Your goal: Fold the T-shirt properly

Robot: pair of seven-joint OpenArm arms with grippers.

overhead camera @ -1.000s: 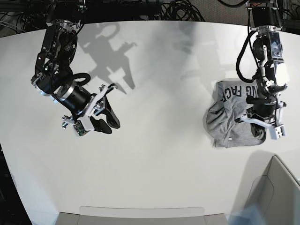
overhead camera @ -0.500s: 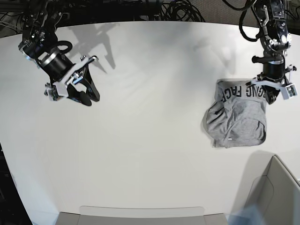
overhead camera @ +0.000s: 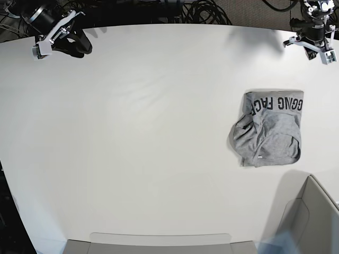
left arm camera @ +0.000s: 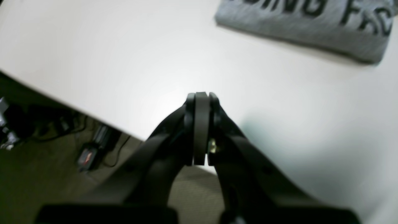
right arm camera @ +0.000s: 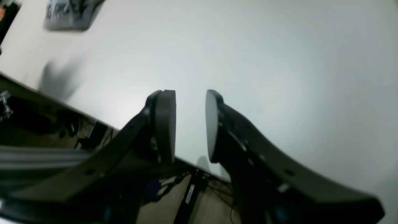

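At the far right corner of the table (overhead camera: 159, 106), the left gripper (left arm camera: 200, 102) has its fingers pressed together, holding nothing. At the far left corner, the right gripper (right arm camera: 190, 124) stands with fingers apart, empty. One T-shirt (overhead camera: 270, 129) lies folded at right, lettering upward, well apart from both.

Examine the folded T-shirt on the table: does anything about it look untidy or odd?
Yes. The T-shirt is not a neat rectangle: its lettered top edge lies straight, but the lower left bulges out in a rumpled, rounded lump with creases.
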